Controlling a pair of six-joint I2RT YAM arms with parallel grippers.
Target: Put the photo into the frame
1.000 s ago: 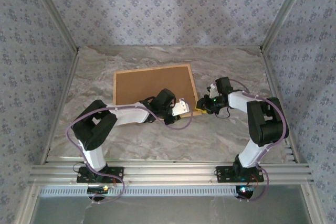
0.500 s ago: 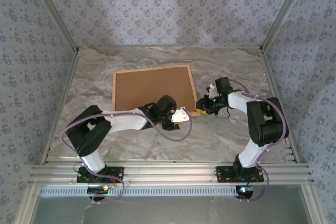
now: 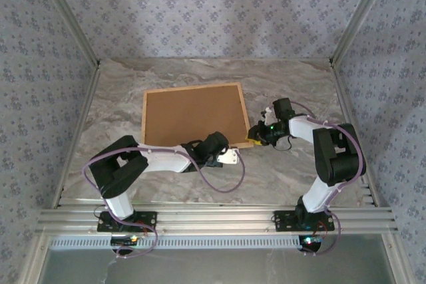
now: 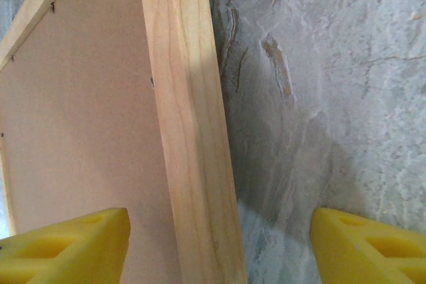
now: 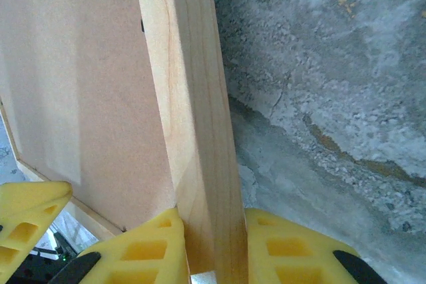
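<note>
Here, my right gripper (image 3: 255,140) pinches the frame (image 4: 190,131) at its near right corner. My left gripper (image 3: 230,156), spread wide, straddles the near rail.

Top view high, from behind; wrist views close, sharing frame (image 4: 193,164) edge.

Your table (image 3: 293,164): grey marbled top. Frame (image 4: 190,131) lies on it mid-table, left of centre, back side up. Brown board (image 3: 193,116) fills its light wood rim. Frame sits slightly askew to table's edges.
</note>
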